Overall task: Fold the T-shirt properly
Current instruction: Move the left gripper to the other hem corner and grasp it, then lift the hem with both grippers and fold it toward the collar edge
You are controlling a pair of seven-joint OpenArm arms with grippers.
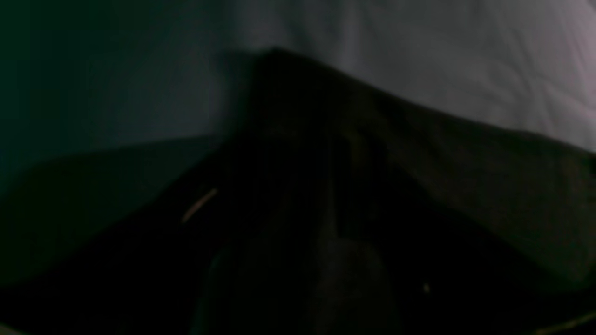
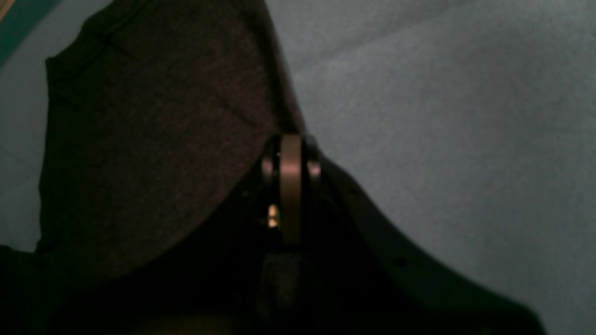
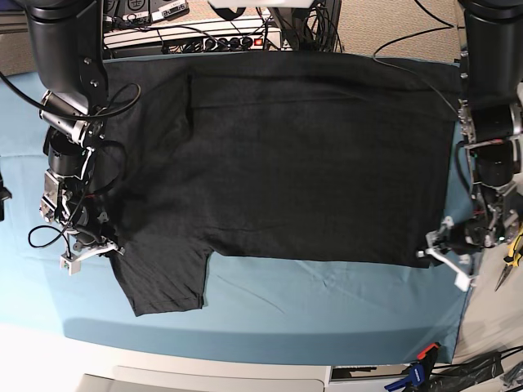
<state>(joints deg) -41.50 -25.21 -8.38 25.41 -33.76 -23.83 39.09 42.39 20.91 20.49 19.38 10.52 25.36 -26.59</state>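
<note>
The black T-shirt lies spread flat on the teal table cover, one sleeve pointing to the front edge. My right gripper is at the shirt's left edge; in the right wrist view it is shut, with a ridge of the T-shirt drawn up into its tips. My left gripper sits at the shirt's lower right corner. There the cloth rises in a dark peak close to the camera, and the open jaws are lost in the dark.
A power strip with cables lies behind the table's back edge. Hand tools lie beyond the cover's right side, and a clamp grips the front right corner. Bare cover stretches beside the right gripper.
</note>
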